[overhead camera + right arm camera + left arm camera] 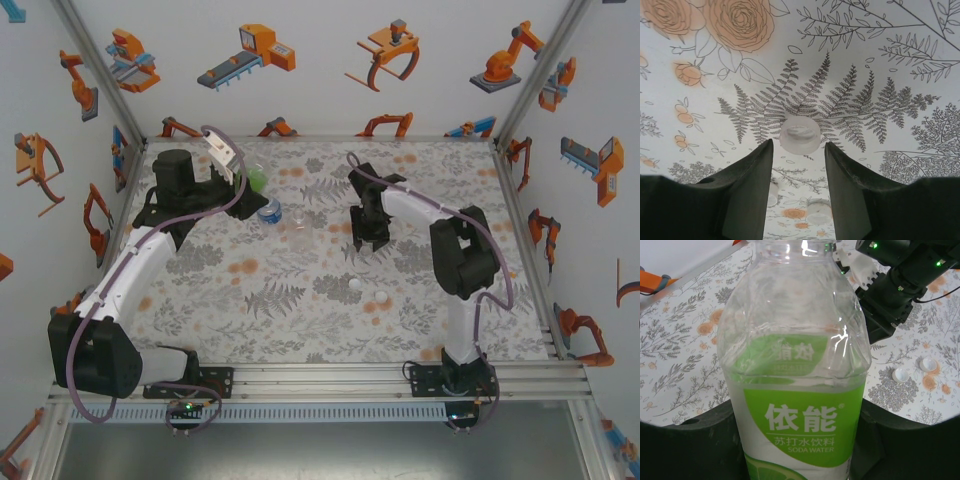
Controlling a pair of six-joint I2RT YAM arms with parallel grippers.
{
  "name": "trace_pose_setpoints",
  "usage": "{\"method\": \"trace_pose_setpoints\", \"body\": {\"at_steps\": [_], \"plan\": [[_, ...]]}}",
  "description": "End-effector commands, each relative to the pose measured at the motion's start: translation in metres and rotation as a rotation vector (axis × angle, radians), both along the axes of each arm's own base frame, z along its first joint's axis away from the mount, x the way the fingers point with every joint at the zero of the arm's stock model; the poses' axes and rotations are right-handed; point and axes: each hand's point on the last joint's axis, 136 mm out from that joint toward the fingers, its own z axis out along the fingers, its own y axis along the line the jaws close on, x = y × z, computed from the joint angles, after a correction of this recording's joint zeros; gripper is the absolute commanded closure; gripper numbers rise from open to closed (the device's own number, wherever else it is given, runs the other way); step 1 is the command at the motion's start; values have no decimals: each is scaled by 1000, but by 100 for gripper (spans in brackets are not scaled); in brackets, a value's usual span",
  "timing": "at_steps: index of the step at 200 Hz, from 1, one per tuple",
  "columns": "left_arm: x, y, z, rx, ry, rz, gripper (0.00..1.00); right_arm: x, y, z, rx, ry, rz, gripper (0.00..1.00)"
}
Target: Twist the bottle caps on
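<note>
My left gripper [797, 450] is shut on the green-labelled bottle [795, 365], which stands upright with its neck uncapped; seen from above, the left gripper [240, 182] holds this bottle [256, 180] at the back left. A blue-label bottle [268, 211] and a clear bottle [300, 236] stand just right of it. My right gripper [798, 145] is open, fingers pointing down at the table, and a whitish bottle cap [800, 135] lies just past the fingertips without touching either. Two more white caps [354, 284] [381, 297] lie nearer the front.
The flower-patterned table [250, 320] is walled by white panels with an aluminium frame. In the left wrist view the right arm [890, 295] sits close behind the green bottle, with the two white caps [900, 374] [926, 364] on the table beside it.
</note>
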Motion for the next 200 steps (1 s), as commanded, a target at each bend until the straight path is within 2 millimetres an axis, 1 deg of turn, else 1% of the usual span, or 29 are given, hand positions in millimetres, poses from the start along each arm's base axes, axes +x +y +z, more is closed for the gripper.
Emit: {"method": "trace_pose_setpoints", "body": {"at_steps": [1, 61, 200], "plan": [[-3, -1, 8, -1, -23, -8, 98, 3, 2, 16, 25, -20, 0, 55], [-2, -1, 9, -4, -22, -7, 98, 1, 4, 10, 41, -12, -6, 58], [-2, -1, 10, -9, -19, -4, 97, -3, -2, -2, 4, 18, -5, 58]]}}
